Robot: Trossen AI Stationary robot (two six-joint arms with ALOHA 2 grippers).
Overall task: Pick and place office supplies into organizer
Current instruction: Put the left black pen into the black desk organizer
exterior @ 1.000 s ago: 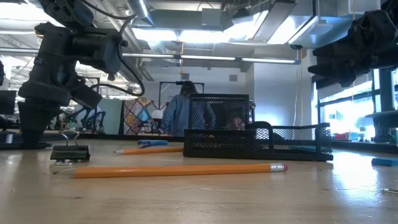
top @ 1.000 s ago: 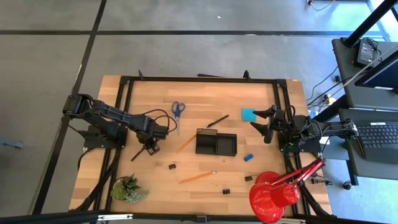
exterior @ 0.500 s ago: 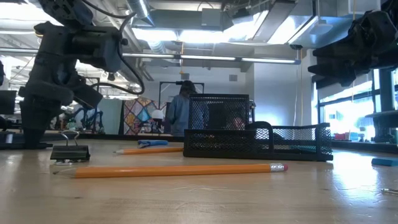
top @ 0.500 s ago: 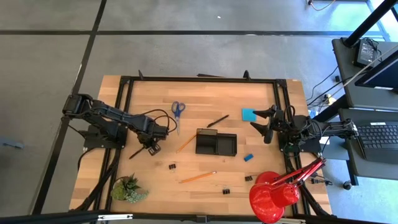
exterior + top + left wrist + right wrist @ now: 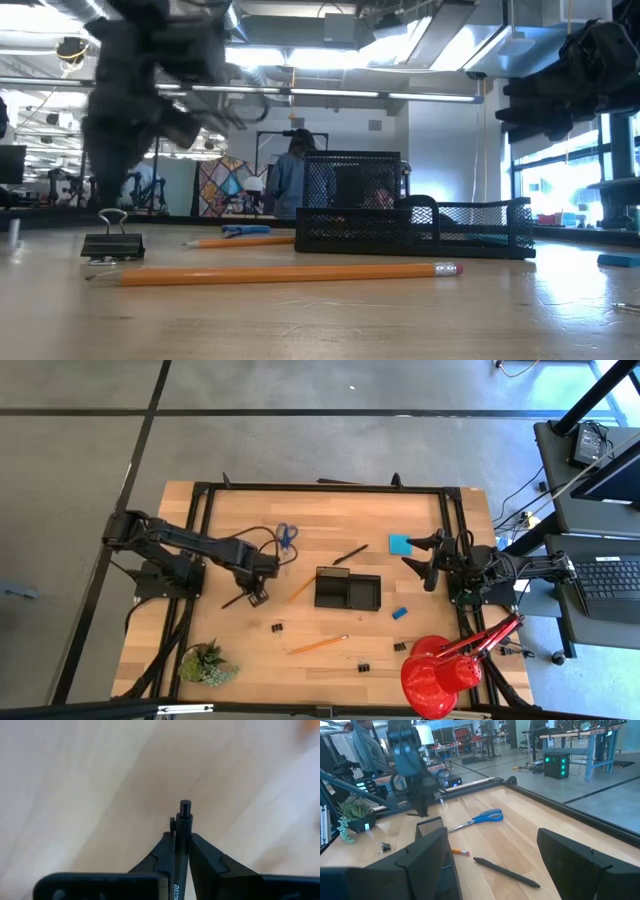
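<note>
We find the left claw (image 5: 257, 588) over the left half of the worktop (image 5: 330, 510), to the left of the blue-handled scissors (image 5: 285, 537) and the organizer (image 5: 347, 589). Its fingers (image 5: 160, 855) are pinched on a black pen (image 5: 182, 842); in the left wrist view the barrel runs up between the 2 fingers, with the pen's end standing clear above bare wood. In the high view the pen shows as a dark line slanting out from the claw toward the worktop's left edge.

The right claw (image 5: 428, 558) sits at the right side of the worktop, beside the square blue note pad (image 5: 400, 544), its fingers (image 5: 580, 865) spread wide and holding nothing.

The organizer, a black tray with compartments, lies near the centre of the worktop. We cannot tell whether anything lies inside it. A 2nd black pen (image 5: 351, 554) lies just beyond its far edge. 1 orange pencil (image 5: 299, 591) lies slanted just left of the organizer, and another orange pencil (image 5: 319, 645) lies nearer the front edge. The tiny blue eraser (image 5: 399, 613) rests just right of the organizer. We count 3 small black binder clips (image 5: 277, 628) on the front part of the worktop.

A small green plant (image 5: 205, 663) stands at the front left corner and a red desk lamp (image 5: 440, 672) at the front right. A person (image 5: 293, 178) stands in the room behind.
</note>
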